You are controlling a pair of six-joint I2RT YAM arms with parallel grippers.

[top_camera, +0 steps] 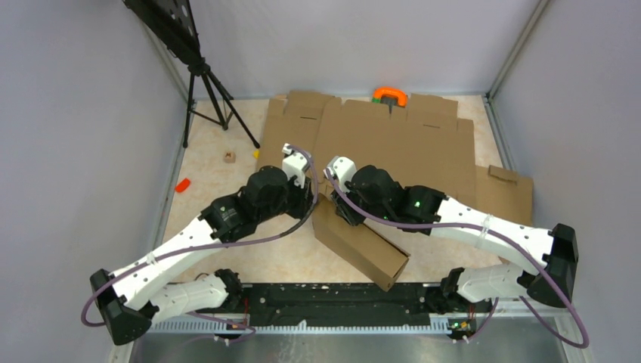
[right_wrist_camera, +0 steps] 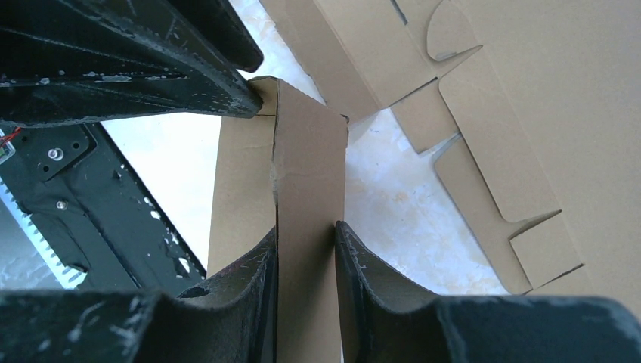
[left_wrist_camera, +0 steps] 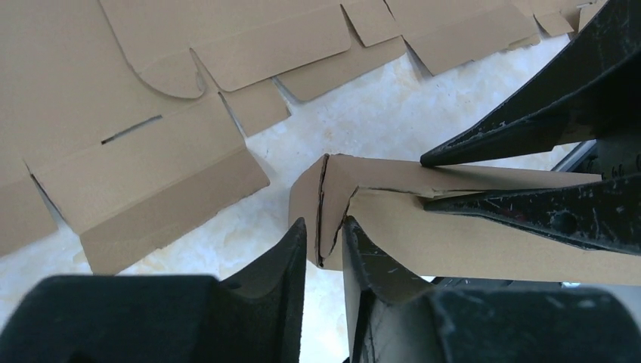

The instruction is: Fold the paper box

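Note:
The paper box point(top_camera: 361, 243) is a long, narrow, folded brown piece lying slantwise in front of the arms, with its far end raised between both grippers. My left gripper point(left_wrist_camera: 325, 227) is closing on the creased end flap of the box point(left_wrist_camera: 469, 242), with a finger on each side. My right gripper point(right_wrist_camera: 306, 238) is part open around a narrow upright wall of the box point(right_wrist_camera: 310, 151). From above, the left gripper point(top_camera: 311, 198) and the right gripper point(top_camera: 332, 201) meet at that same end. The right fingers point(left_wrist_camera: 521, 208) show in the left wrist view, apart around the box's top edge.
Wide flat cardboard blanks point(top_camera: 393, 136) cover the back of the table. An orange clamp point(top_camera: 389, 95) sits at their far edge. A tripod point(top_camera: 205, 98) stands at the back left, with a small wooden block point(top_camera: 229, 157) and a red piece point(top_camera: 182, 184) nearby. A black rail point(top_camera: 340, 299) runs along the near edge.

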